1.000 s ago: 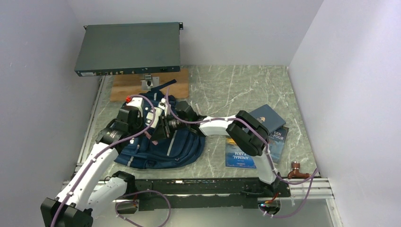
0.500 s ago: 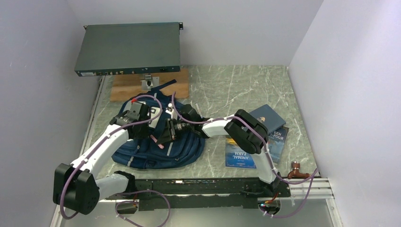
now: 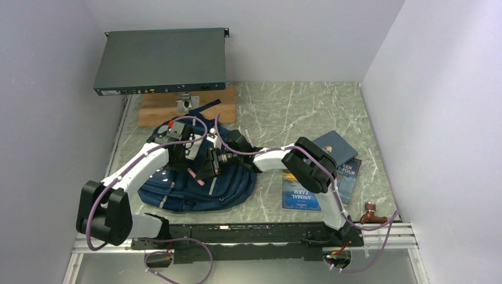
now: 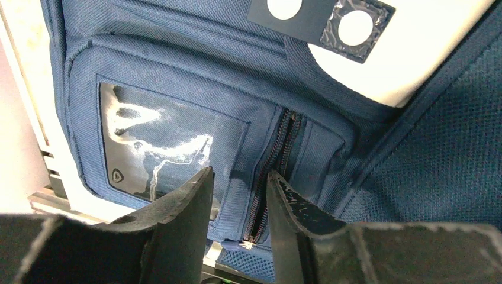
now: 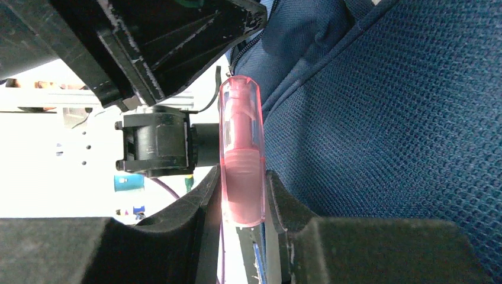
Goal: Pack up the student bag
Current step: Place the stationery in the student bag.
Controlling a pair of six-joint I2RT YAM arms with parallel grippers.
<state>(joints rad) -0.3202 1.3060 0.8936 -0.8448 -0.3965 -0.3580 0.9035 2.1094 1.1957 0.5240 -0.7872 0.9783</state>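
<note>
The left gripper (image 4: 240,177) hangs with its two scuffed black fingers (image 4: 183,207) parted by a narrow gap and nothing between them, just above a navy-blue fabric backpack (image 4: 148,77). Through the gap shows a dark metal zipper (image 4: 277,148) running down a small pocket. To its left, a shiny clear plastic window (image 4: 160,148) is sewn into the coarse weave.

The right gripper (image 5: 243,183) is clamped on a pink translucent plastic pen (image 5: 241,130). The pen is a rounded tube rising straight up from the fingers in the wrist view. Its tip sits close under the black body of the other gripper, and mesh-textured blue cloth fills the right of that view.

Seen from overhead, the backpack lies flat at centre left on a green marbled tabletop (image 3: 284,112), with both grippers meeting over its upper middle. To its right lie a blue paperback book (image 3: 301,194) and, further up, a dark navy hardback book (image 3: 335,147). At upper left, a wooden board (image 3: 155,111) carries a stand holding a flat dark grey metal box (image 3: 161,59).
</note>
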